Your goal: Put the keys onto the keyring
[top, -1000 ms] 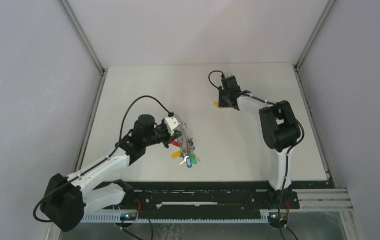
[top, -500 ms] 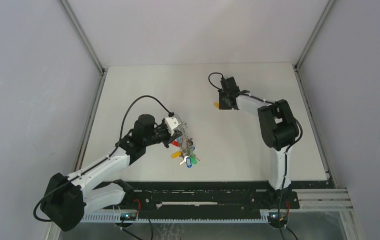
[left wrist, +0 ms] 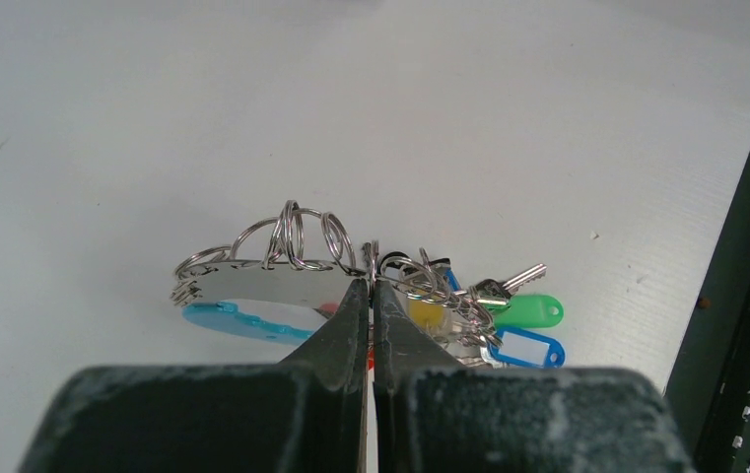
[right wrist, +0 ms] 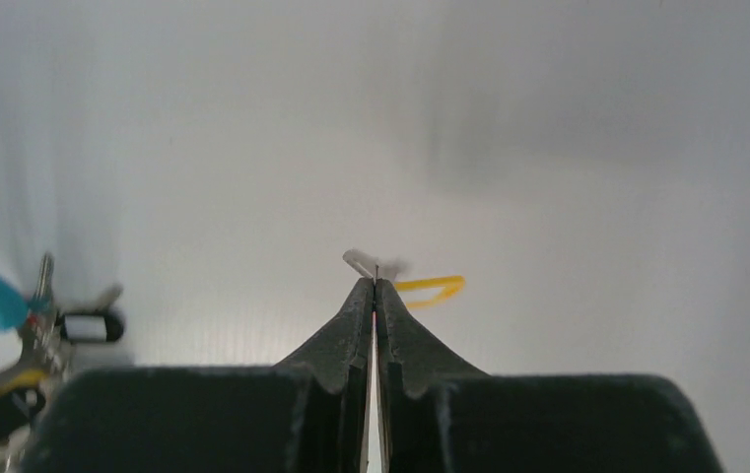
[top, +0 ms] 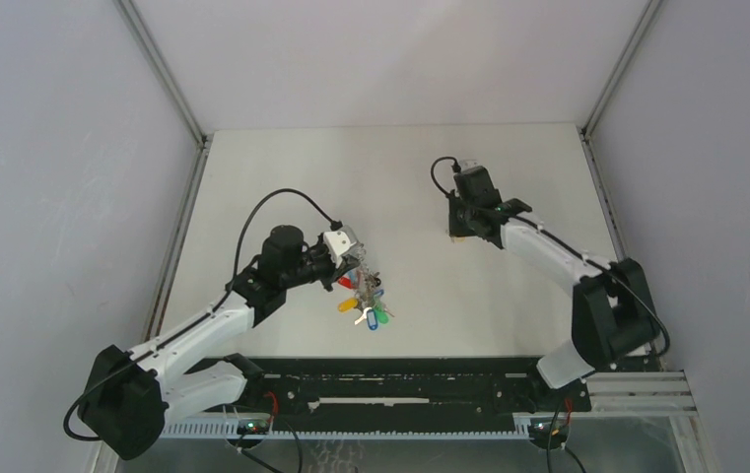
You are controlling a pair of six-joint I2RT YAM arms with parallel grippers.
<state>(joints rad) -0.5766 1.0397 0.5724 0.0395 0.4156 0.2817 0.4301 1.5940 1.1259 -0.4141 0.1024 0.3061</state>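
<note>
Two arms, one gripper each: the left gripper (left wrist: 372, 286) and the right gripper (right wrist: 375, 286). One keyring (left wrist: 252, 284) at the left gripper's tips carries a bunch of small keys too tangled to count; one green tag (left wrist: 528, 311) and one blue tag (left wrist: 523, 348) show clearly. One lone key (right wrist: 430, 288), yellow-tagged, is at the right gripper's tips.

A white table (top: 282, 177) boxed in by plain pale grey walls (top: 55, 148), with metal corner posts (top: 161, 69), evenly lit.

overhead from behind, two close wrist views, sharing keyring (top: 366, 296)
</note>
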